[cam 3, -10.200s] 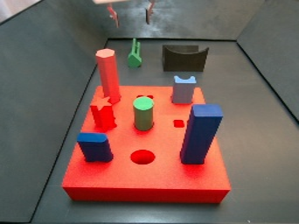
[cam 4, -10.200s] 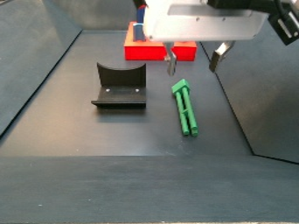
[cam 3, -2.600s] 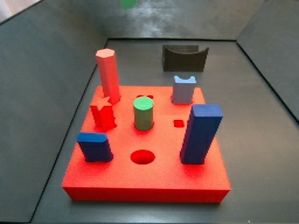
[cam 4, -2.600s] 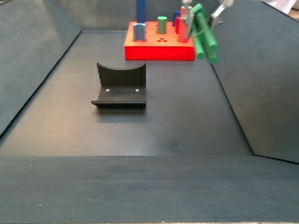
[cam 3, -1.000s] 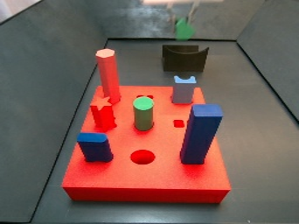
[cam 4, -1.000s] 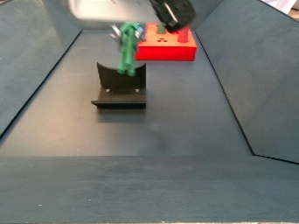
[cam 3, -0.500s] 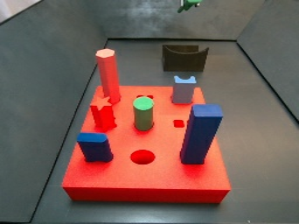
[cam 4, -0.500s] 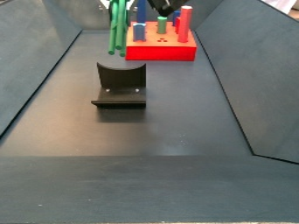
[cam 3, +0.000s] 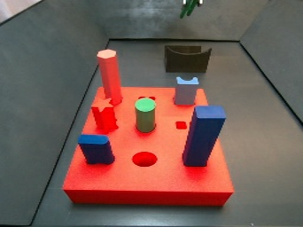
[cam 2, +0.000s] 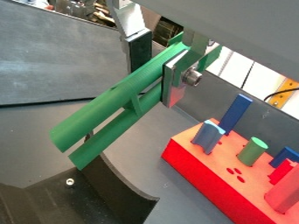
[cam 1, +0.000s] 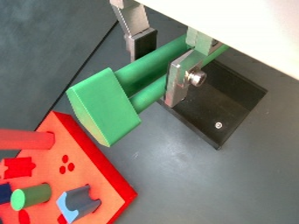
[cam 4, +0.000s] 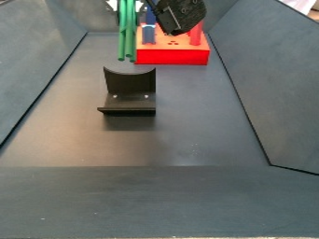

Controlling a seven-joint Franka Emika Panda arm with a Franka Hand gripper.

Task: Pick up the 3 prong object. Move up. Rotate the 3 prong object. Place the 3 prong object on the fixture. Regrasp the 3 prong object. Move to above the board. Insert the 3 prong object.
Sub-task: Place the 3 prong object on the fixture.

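Note:
My gripper [cam 1: 162, 57] is shut on the 3 prong object [cam 1: 117, 101], a long green bar, and grips it near one end; both wrist views show this [cam 2: 111, 109]. In a side view the bar [cam 4: 123, 33] hangs nearly upright, with its lower end just above the fixture [cam 4: 129, 89], a dark block with a curved notch. Only the bar's tip [cam 3: 190, 7] shows at the top edge of a side view, above the fixture [cam 3: 185, 58]. The red board [cam 3: 148, 182] with coloured pegs lies apart from the fixture.
Dark sloping walls [cam 4: 256, 84] close in the floor on both sides. The board carries a tall red peg [cam 3: 110, 75], a tall blue block [cam 3: 205, 135], a green cylinder [cam 3: 144, 115] and a light blue notched peg [cam 3: 187, 90]. It also has an open round hole [cam 3: 144, 160].
Since one second ago the bar has swung from tilted to nearly upright above the fixture. The bar has turned a little more upright in the last half second.

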